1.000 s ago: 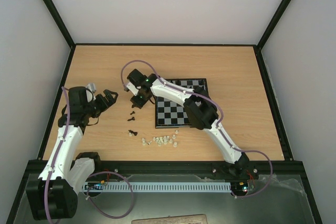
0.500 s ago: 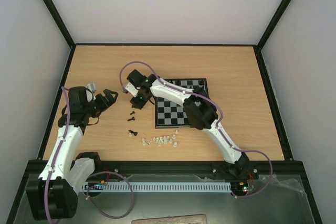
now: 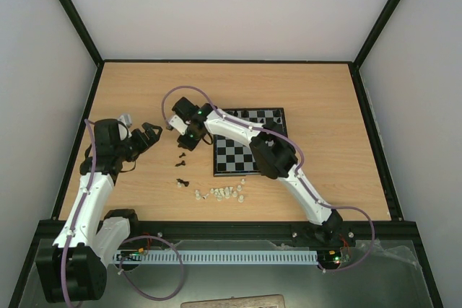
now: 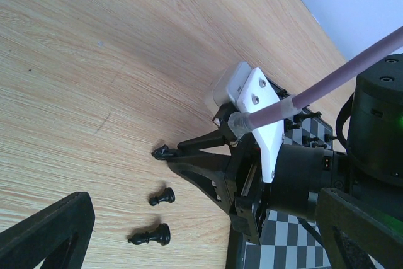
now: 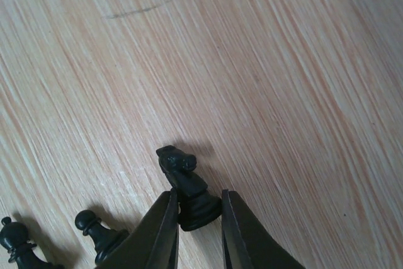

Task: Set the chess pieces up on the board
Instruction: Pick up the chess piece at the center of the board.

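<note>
Right end effector (image 5: 196,222) has narrowed since a second ago and now pinches the base of a black knight (image 5: 178,163), on the tabletop (image 5: 283,61) left of the board (image 3: 238,158), so a lift looks due; left end effector (image 3: 148,137) hangs wide open.

**A:** What carries everything?

**B:** A light wooden table (image 3: 325,106) with a dark frame round its edge.

**A:** And what lies on it?

**B:** A small chessboard (image 3: 231,160) at the centre of the overhead frame. Just left of it, loose black chessmen (image 3: 180,168) are scattered on the wood, among them a black knight (image 5: 186,177) lying tilted. Near the board's lower left corner is a ragged row of whitish chessmen (image 3: 222,192).
</note>
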You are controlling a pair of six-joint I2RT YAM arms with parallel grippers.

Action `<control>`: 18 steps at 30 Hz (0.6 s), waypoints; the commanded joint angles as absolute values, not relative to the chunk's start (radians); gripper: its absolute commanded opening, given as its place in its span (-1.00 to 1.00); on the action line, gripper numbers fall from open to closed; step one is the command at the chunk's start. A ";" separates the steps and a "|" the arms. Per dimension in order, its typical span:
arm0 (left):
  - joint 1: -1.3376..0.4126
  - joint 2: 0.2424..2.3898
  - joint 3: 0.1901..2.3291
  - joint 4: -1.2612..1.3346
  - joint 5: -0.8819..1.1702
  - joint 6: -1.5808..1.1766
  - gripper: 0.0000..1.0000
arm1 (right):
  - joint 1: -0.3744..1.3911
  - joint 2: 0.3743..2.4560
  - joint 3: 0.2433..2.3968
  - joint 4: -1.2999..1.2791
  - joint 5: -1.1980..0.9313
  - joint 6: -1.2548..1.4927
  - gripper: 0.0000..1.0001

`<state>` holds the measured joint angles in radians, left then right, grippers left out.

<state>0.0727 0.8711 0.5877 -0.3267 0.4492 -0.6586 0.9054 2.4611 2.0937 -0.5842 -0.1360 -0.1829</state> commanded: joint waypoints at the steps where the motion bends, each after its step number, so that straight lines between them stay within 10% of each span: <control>1: 0.078 0.866 0.579 -0.312 0.468 -0.664 0.98 | 0.912 2.464 2.067 -0.618 -0.173 -0.170 -0.71; 18: 0.011 1.021 0.552 -0.095 0.828 -0.644 0.95 | 0.808 2.019 1.602 -0.367 -0.357 0.091 -0.72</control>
